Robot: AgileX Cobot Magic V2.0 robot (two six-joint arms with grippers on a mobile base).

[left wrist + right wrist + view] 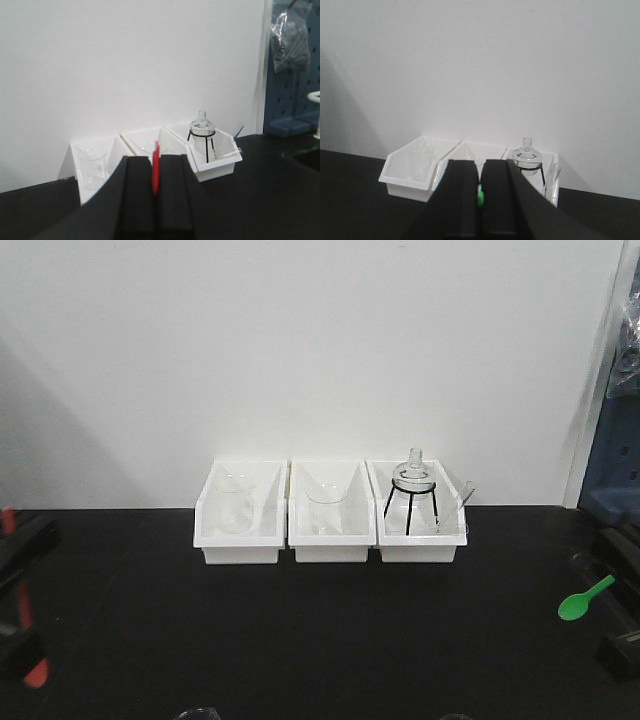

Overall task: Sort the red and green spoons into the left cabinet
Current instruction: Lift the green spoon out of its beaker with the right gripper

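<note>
While left gripper [156,159] pinches red spoon [156,175] and right gripper [480,164] green spoon [480,196] (both facing the white bins [330,543]), thin handles could slip.

The left gripper [156,161] sits raised at the left edge, jaws pinched on the red spoon [156,177]; the right gripper [480,167] sits raised at the right edge, jaws clamped on the green spoon [480,196]; both point forward.

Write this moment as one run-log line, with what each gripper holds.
left gripper: shut on red spoon | right gripper: shut on green spoon | cabinet: not in view
</note>
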